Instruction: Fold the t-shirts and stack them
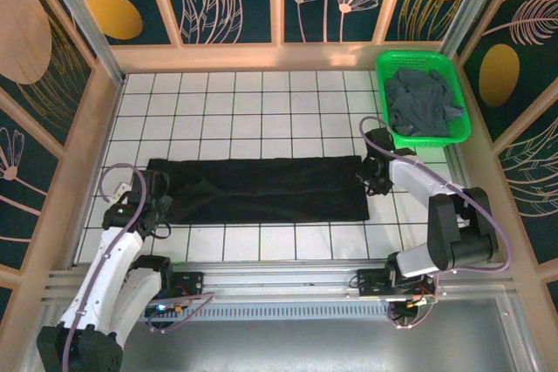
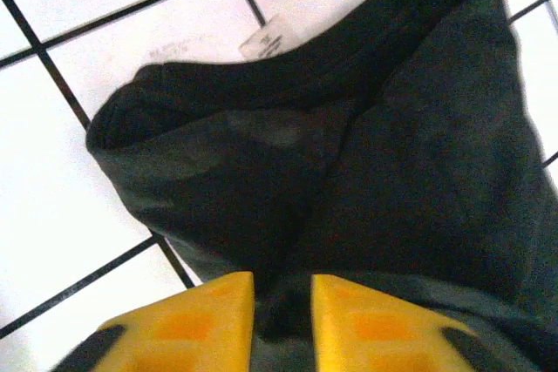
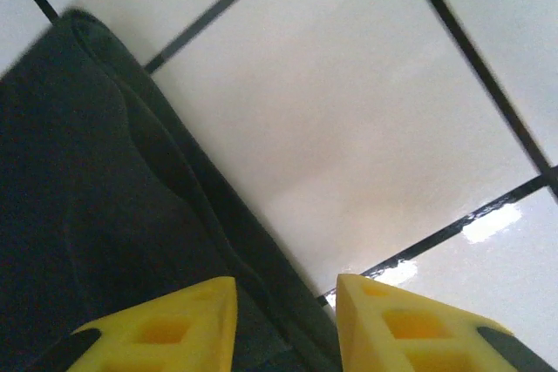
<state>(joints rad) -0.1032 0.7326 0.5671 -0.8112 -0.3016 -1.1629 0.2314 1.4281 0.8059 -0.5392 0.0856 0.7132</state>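
From above, a plain black cloth t-shirt (image 1: pixel 261 189) lies folded into one long flat strip across the white tiled table (image 1: pixel 244 111). The left gripper (image 1: pixel 159 202) sits at the strip's left end and the right gripper (image 1: pixel 368 176) at its right end, both low over the cloth. Beyond the strip's right end stands a green plastic mesh basket (image 1: pixel 415 55), and a crumpled dark slate blue-grey t-shirt (image 1: pixel 423 102) lies inside it.

In the left wrist view, the black t-shirt (image 2: pixel 349 154) lies rumpled on the white tiles (image 2: pixel 105 15), with a small pale printed label (image 2: pixel 268 41) poking out at its far edge. The left gripper (image 2: pixel 283 315) has its yellow fingers (image 2: pixel 200 320) a little apart. I cannot tell whether they pinch any cloth between them.

In the right wrist view, the hemmed edge of the black t-shirt (image 3: pixel 87 198) runs diagonally across the bare tiles (image 3: pixel 349 128). The right gripper (image 3: pixel 286 324) stands with its jaws parted and nothing clamped, one yellow fingertip (image 3: pixel 166 328) over the cloth, the other over bare tile just beside the hem
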